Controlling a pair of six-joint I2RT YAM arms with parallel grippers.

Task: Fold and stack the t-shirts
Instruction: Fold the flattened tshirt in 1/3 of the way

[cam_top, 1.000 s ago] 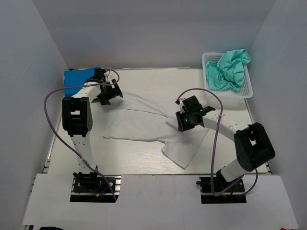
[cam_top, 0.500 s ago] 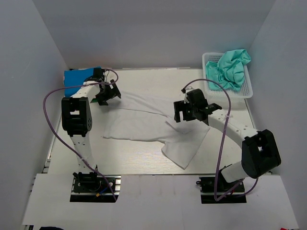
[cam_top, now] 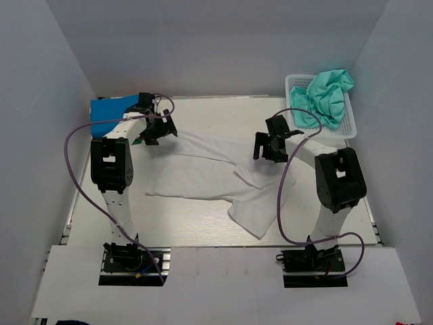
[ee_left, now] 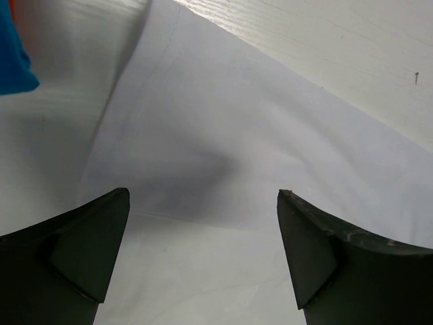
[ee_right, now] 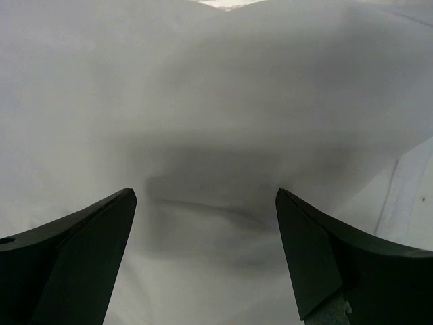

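Observation:
A white t-shirt (cam_top: 203, 176) lies spread flat across the middle of the table, one flap reaching toward the near edge. My left gripper (cam_top: 157, 130) hovers open over its back left edge; in the left wrist view the left gripper (ee_left: 203, 196) has only white t-shirt (ee_left: 223, 135) below it. My right gripper (cam_top: 268, 145) stands open over the shirt's back right part, and the right wrist view shows the right gripper (ee_right: 205, 195) above rumpled white t-shirt (ee_right: 216, 101), holding nothing. A blue folded t-shirt (cam_top: 109, 112) rests at the back left. A teal-green t-shirt (cam_top: 325, 98) is bunched in the basket.
The white mesh basket (cam_top: 325, 134) stands at the back right corner. White walls close in the table on the left, back and right. A corner of the blue t-shirt (ee_left: 10, 54) shows at the left wrist view's edge, with bare table (ee_left: 325, 40) beyond the shirt.
My right gripper has opened wide and moved from the shirt's middle toward the back, its arm swinging upright. The left gripper has shifted slightly toward the back. The white shirt lies as before.

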